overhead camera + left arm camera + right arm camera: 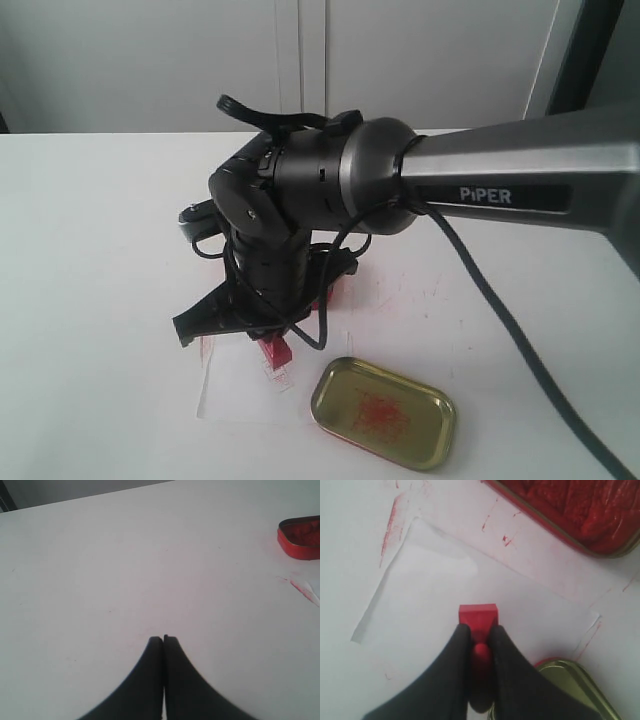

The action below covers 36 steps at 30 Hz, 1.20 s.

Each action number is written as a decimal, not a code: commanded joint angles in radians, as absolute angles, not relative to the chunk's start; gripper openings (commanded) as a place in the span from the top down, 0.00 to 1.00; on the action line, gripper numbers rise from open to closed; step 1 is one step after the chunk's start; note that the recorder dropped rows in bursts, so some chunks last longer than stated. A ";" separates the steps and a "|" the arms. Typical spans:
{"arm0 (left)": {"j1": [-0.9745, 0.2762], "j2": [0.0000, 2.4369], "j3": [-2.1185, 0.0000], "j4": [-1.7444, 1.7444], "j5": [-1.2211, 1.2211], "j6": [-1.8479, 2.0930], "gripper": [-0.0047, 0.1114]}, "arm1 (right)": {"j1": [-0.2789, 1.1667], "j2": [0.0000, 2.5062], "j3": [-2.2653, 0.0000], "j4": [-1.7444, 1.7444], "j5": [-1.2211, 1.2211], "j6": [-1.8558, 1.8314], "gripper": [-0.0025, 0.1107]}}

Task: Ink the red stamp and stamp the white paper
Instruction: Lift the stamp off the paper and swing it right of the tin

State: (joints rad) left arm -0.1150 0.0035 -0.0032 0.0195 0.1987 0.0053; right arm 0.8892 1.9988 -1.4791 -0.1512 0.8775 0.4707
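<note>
White tabletop (90,260) filled the scene, streaked with red near the work. Off to the left, the left gripper (163,639) hung over bare table with its fingers pressed together on nothing, parked there, it seemed, to keep out of the way. Toward the middle lay the white paper (420,590), flat. Over it the right gripper (478,628) pinched the red stamp (478,614) by its knob, base downward so the face could meet the sheet squarely; whether it touched could not be told. Beyond the sheet stood the red ink tin (570,510) — and to the right the gold lid (380,410) lay just beside the paper, hollow side up.
</note>
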 commanded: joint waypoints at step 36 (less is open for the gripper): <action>-0.113 0.000 0.000 0.017 0.195 0.008 0.96 | 0.683 1.946 -1.474 0.192 0.849 0.307 0.98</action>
State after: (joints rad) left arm -0.1150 0.0035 -0.0032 0.0195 0.1987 0.0053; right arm 0.7151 1.9612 -1.4791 0.1617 0.8544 0.3448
